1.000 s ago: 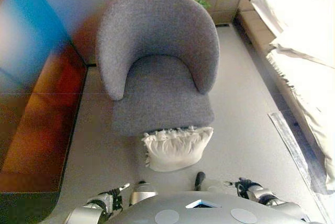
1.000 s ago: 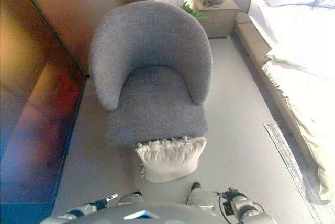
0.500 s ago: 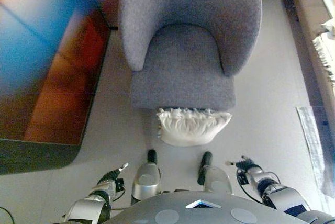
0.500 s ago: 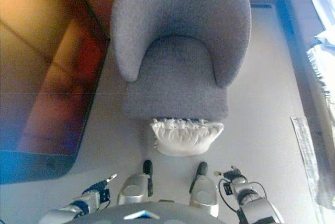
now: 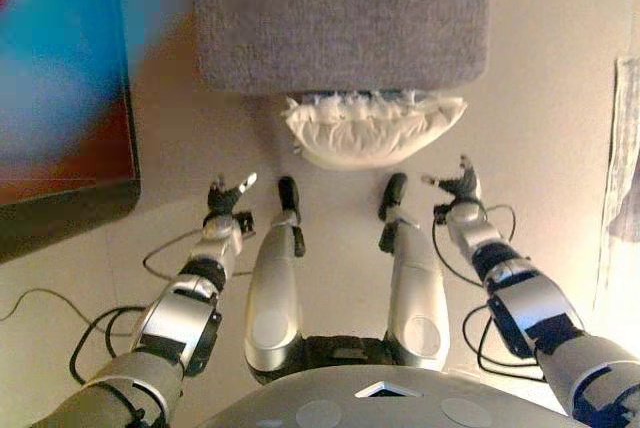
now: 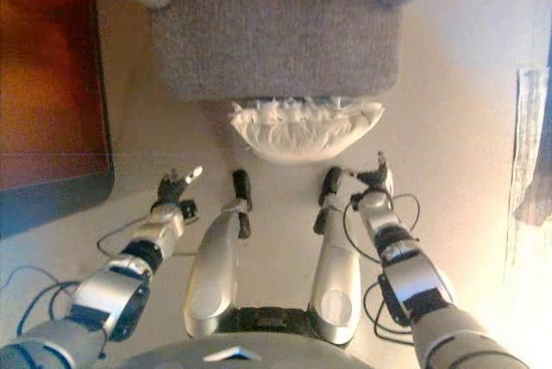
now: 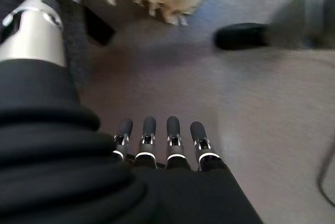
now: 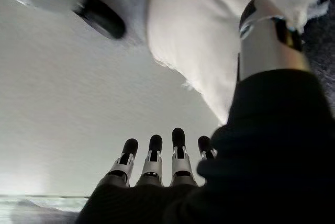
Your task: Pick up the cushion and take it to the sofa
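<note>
- Both arms have come forward into view since half a second ago, and your camera has tipped further down, so the cushion now shows higher in the head views; it has not itself moved.
- You find the cushion on the floor, leaning against the front edge of the grey armchair, its long axis running side to side across your front.
- Your left hand hovers low over the floor, below and to the left of the cushion's left end, fingers straight and spread, holding nothing.
- Your right hand sits just below the cushion's right end, also empty with relaxed fingers; its wrist view shows the cushion close ahead, past the thumb.
- You have the right hand nearer, I judge; the left stands further out to the side.
- Bring both hands inward toward the two ends to clamp it between them.
</note>
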